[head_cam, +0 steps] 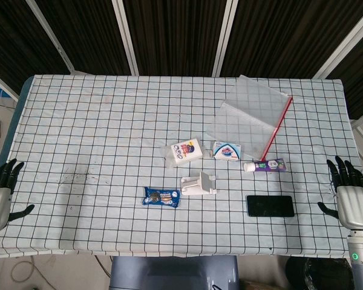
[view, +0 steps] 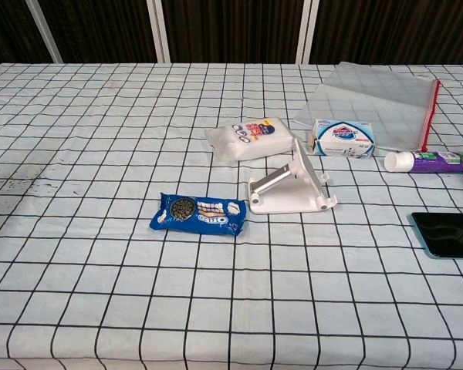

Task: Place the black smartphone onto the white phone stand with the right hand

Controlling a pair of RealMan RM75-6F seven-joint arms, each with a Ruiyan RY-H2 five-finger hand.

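a: where is the black smartphone [head_cam: 270,206] located?

b: it is laid flat, screen up, on the checked cloth of the bench [head_cam: 97,133], near the front edge on the right side. in the chest view only its left end is shown at the frame edge. the white phone stand [head_cam: 199,183] is set well to its left, near the middle of the bench, with its back plate tilted upward.

a: what is the state of the right hand [head_cam: 349,194]?

b: it is held beside the right edge of the bench, fingers spread apart, with nothing gripped. the left hand [head_cam: 0,192] is likewise spread and empty at the left edge. neither hand is in contact with any item.

a: how is the phone expected to handle?

b: it is judged to be a stiff, thin slab of moderate weight, with a smooth glass face that is likely slippery and breakable if dropped. because it lies flush on the cloth, little room is offered under it.

a: where should hold be taken?

b: the two long edges are recommended, pinched across the width near the middle, so that balance is kept and the lower edge is left free to be seated in the stand's lip. pressure on the glass face should be avoided.

a: is anything in the way?

b: a toothpaste tube [head_cam: 264,165] lies just behind the phone; a cookie packet [head_cam: 161,197] lies left of the stand.
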